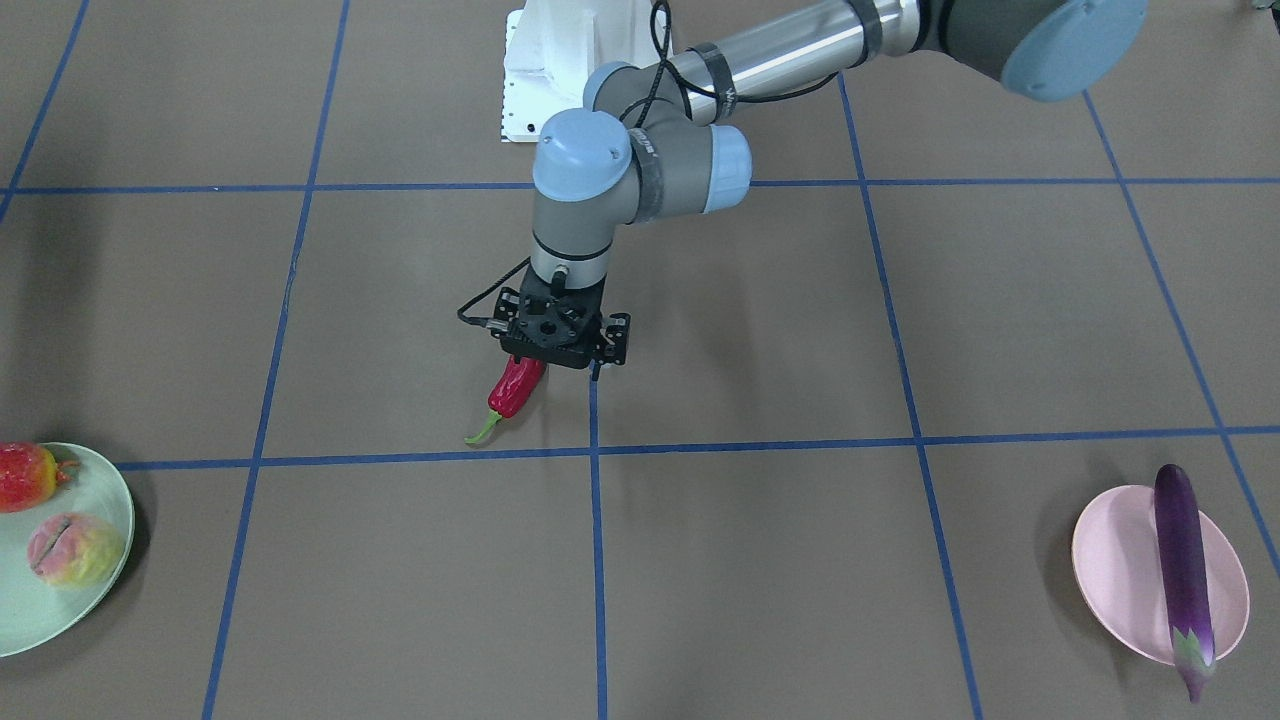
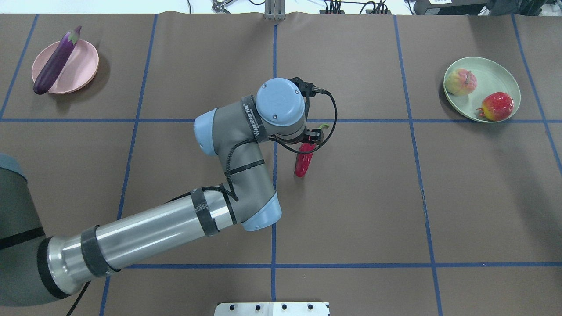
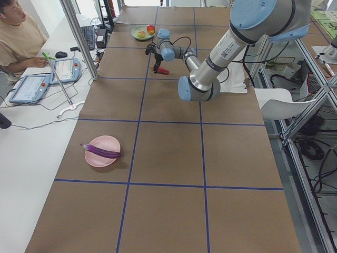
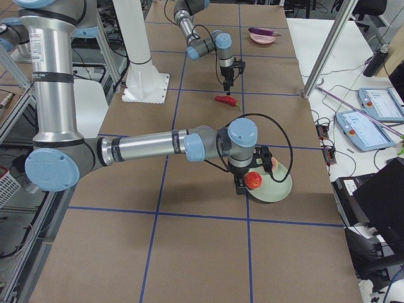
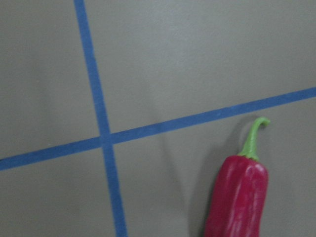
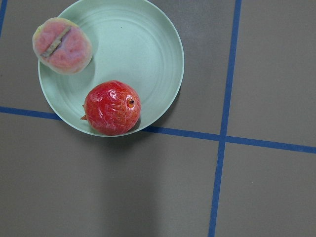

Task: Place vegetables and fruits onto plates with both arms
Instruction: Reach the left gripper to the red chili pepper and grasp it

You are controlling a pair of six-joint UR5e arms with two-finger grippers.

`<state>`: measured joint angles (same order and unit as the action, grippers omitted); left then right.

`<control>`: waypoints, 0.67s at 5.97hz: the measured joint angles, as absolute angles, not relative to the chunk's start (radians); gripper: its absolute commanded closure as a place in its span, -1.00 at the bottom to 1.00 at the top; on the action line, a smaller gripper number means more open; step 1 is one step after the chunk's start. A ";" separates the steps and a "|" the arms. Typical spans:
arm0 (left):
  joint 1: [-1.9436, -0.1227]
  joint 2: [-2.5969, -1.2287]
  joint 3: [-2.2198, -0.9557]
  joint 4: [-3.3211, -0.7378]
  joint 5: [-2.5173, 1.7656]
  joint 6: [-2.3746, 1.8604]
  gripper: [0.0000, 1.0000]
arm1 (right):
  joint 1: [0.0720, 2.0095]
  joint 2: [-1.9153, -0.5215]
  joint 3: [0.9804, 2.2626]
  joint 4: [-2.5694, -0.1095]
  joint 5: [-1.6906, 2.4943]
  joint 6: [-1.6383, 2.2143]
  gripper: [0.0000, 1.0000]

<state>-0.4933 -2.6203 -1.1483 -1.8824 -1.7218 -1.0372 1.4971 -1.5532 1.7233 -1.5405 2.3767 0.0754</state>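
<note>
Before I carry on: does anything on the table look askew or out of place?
The eggplant lies across the pink plate, both ends overhanging its rim. The chili pepper is on no plate yet. Nothing looks spilled.

No text, brand or number can be read with certainty. White lettering runs along the dark band [image 2: 251, 118] around the wrist joint of the silver-and-grey left arm [image 2: 153, 230], directly above its black two-finger gripper [image 2: 310, 141]. The characters are too blurred to make out.
</note>
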 measured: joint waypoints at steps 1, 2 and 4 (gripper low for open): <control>-0.480 -2.662 -1.084 -1.893 -1.699 -1.043 -0.75 | 1.497 -1.552 1.722 -1.541 2.377 0.076 -0.99; -0.477 -2.676 -1.063 -1.896 -1.693 -1.042 -0.74 | 1.497 -1.552 1.721 -1.542 2.376 0.076 -0.99; -0.472 -2.678 -1.054 -1.894 -1.691 -1.040 -0.71 | 1.497 -1.551 1.717 -1.541 2.376 0.075 -0.99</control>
<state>-0.4723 -2.6785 -1.0541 -1.8937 -1.6906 -1.0404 1.4971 -1.5513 1.7175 -1.5405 2.3762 0.0752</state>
